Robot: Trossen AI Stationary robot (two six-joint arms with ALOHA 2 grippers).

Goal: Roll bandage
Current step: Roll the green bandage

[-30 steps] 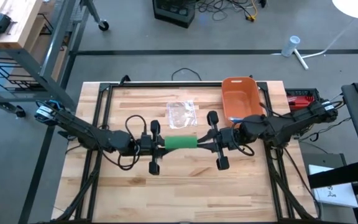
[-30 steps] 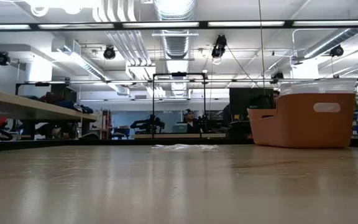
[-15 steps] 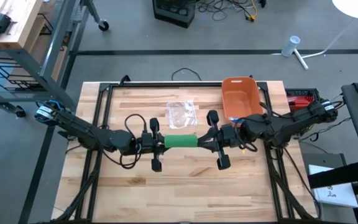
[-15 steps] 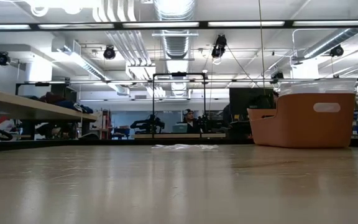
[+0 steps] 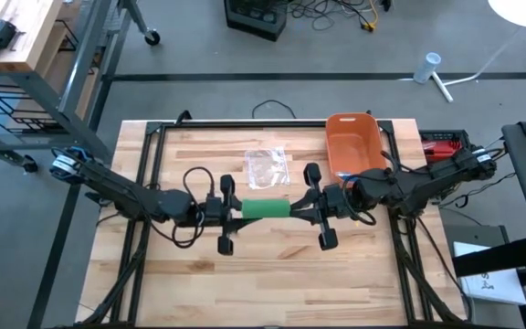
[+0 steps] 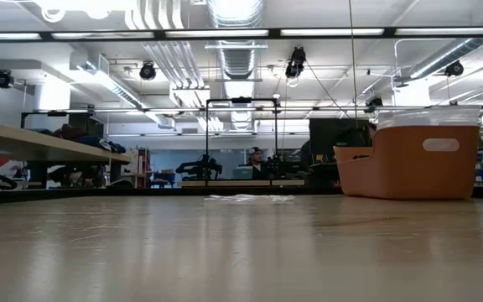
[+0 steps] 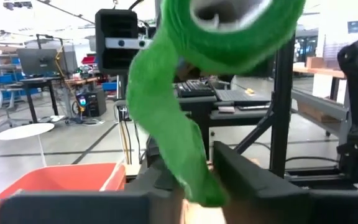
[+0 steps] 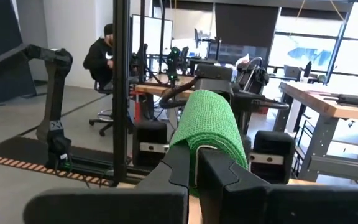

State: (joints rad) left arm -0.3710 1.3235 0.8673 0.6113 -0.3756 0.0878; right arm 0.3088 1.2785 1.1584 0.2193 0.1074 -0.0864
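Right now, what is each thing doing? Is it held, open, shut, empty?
green bandage: held in the air between both grippers, part rolled, loose tail hanging
left gripper: at the bandage's left end
right gripper: shut on the bandage's right end
orange bin: upright, looks empty
clear plastic wrapper: lying flat on the table

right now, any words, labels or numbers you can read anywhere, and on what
None can be read.
Bandage: plain green, no print.
Bin: plain orange, no label.
Clear bag: any print too small to tell.
Room screens and gear in the wrist views: too blurred.
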